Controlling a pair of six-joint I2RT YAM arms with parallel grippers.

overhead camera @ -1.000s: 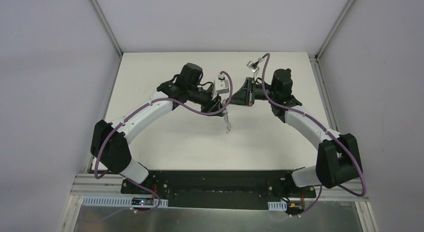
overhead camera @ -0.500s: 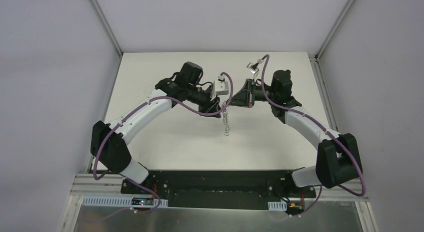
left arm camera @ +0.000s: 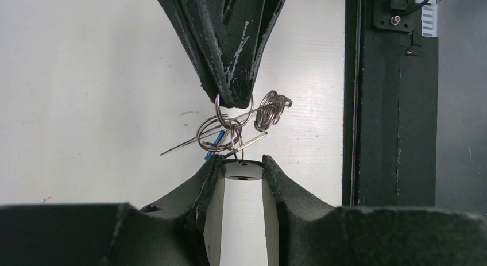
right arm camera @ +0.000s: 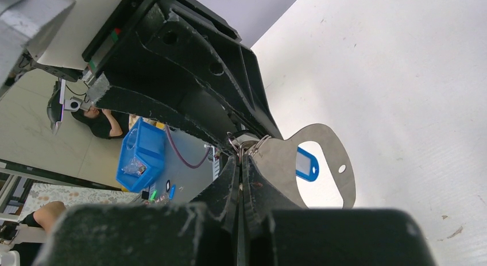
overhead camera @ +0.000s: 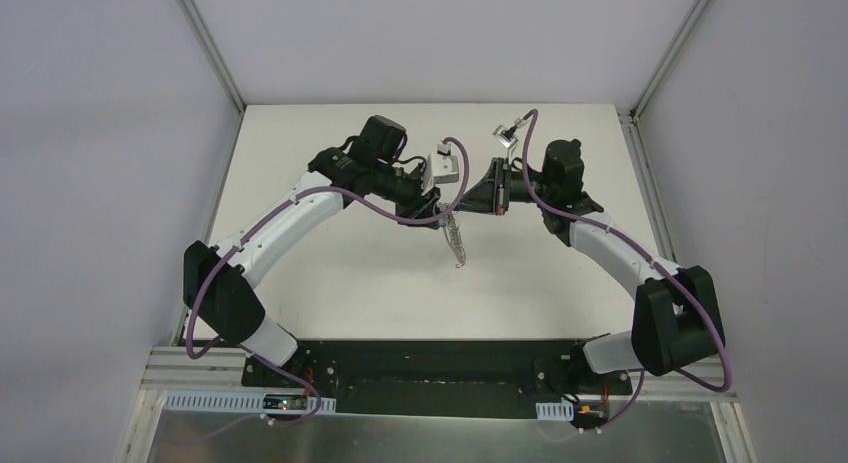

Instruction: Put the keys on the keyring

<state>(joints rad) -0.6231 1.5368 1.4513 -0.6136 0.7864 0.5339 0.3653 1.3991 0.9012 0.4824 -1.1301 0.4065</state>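
Observation:
My left gripper (left arm camera: 241, 160) is shut on the edge of the keyring (left arm camera: 242, 170), a pale silvery oval plate that also shows in the right wrist view (right arm camera: 324, 141). My right gripper (right arm camera: 241, 157) is shut on a small metal ring (left arm camera: 232, 112) in a tangle of rings at the plate's end. The blue tag (right arm camera: 306, 164) of one key shows through the loop's hole and under the rings (left arm camera: 213, 147). Thin metal blades (left arm camera: 182, 145) stick out of the tangle. The black-headed key is not made out. In the top view both grippers (overhead camera: 448, 209) meet mid-table, and a row of clips (overhead camera: 457, 247) dangles below.
The white table (overhead camera: 340, 273) lies under the raised grippers, with the black base rail (overhead camera: 430, 368) at its near edge. Purple cables loop over both wrists. A blue bin (right arm camera: 140, 152) stands on the grey surface beyond the base rail, seen in the right wrist view.
The left arm has shifted slightly back and its wrist has turned. The dangling row of clips has swung from hanging straight to slanting down to the right. The right arm has hardly moved.

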